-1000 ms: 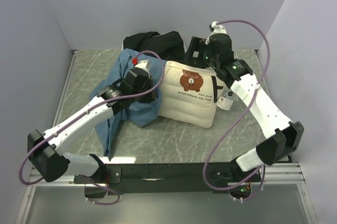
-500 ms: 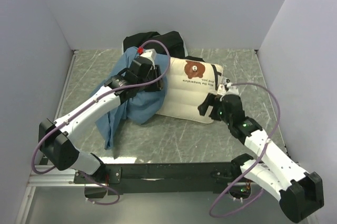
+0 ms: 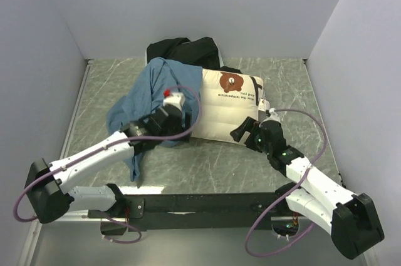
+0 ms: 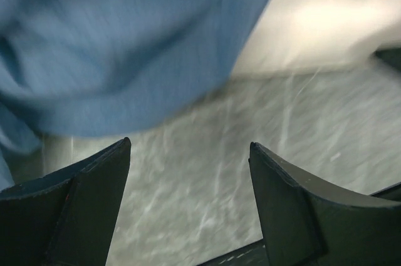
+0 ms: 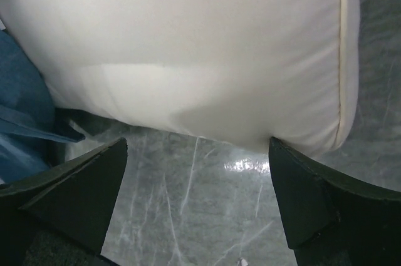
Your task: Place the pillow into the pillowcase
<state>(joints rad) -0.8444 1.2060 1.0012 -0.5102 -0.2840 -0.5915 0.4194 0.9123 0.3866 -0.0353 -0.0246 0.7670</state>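
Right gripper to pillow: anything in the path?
Nothing visible. The right gripper is open and faces the pillow at its near edge, with only table surface between them. The pillowcase lies off to the left, over the pillow's other end, not in that path.

Black cloth (image 3: 188,49) bunched at far edge of grey marbled table (image 3: 288,84).
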